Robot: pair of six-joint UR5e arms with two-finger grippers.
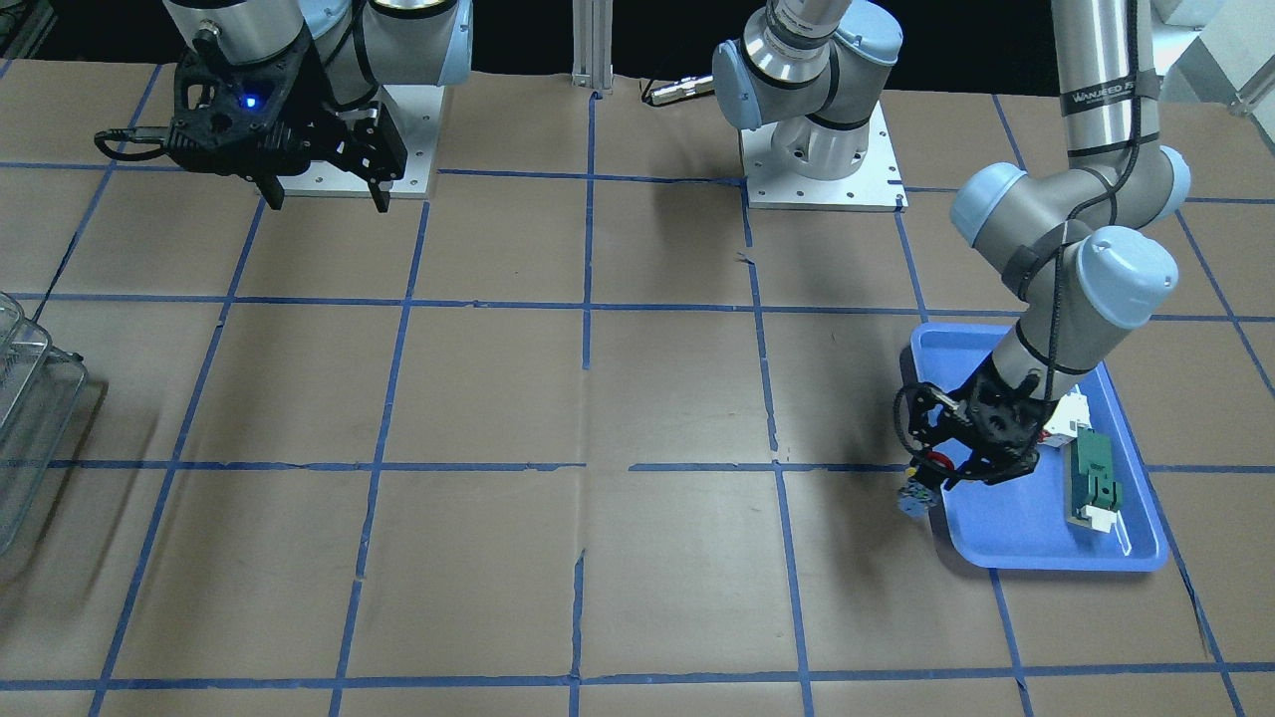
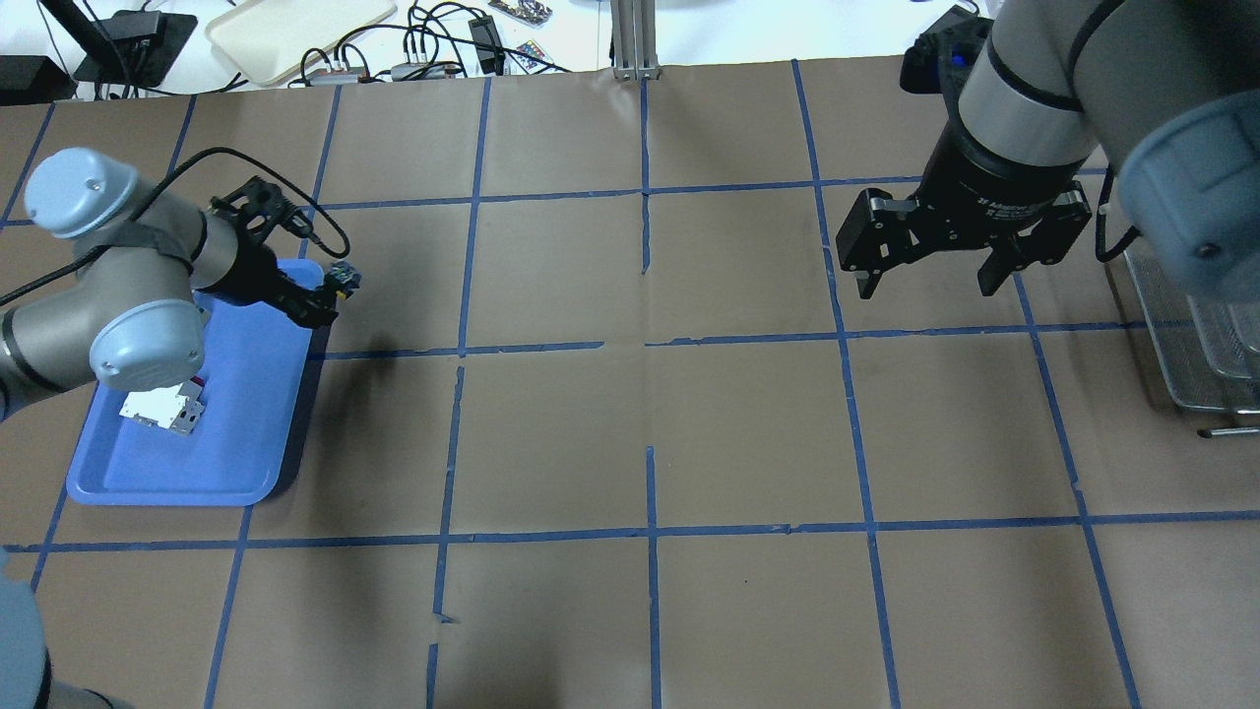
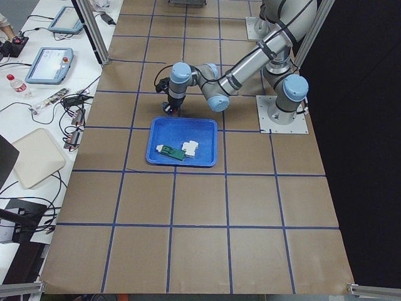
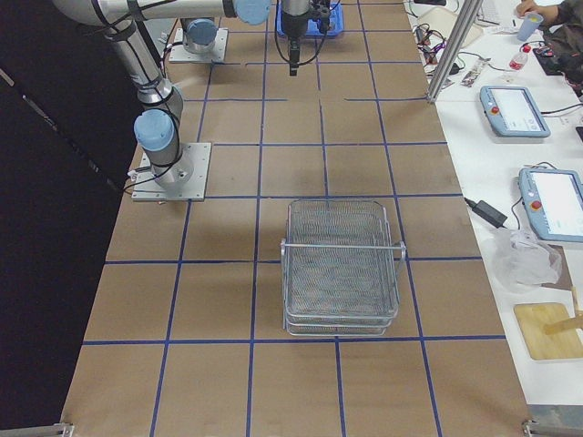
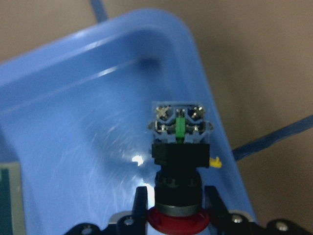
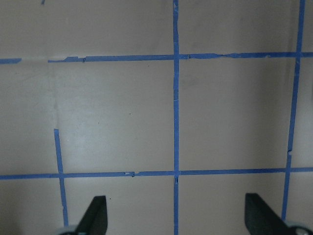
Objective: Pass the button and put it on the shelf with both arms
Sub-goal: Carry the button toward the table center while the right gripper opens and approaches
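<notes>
The button (image 1: pixel 914 501), with a red cap, black collar and bluish-white base, is held in my left gripper (image 1: pixel 934 476), which is shut on its collar. It hangs just above the inner edge of the blue tray (image 1: pixel 1006 528). The left wrist view shows the button (image 5: pixel 178 128) base-forward between the fingers (image 5: pixel 142 201). It also shows in the overhead view (image 2: pixel 345 280). My right gripper (image 2: pixel 930 281) is open and empty, high above the table near its own base. The wire-mesh shelf (image 4: pixel 342 269) stands at the table's right end, far from both grippers.
A white-and-red block (image 1: pixel 1066 413) and a flat dark-green part (image 1: pixel 1096 478) lie in the blue tray. The shelf's edge shows in the front view (image 1: pixel 30 398) and in the overhead view (image 2: pixel 1196 335). Brown paper with blue tape lines covers the table between the arms.
</notes>
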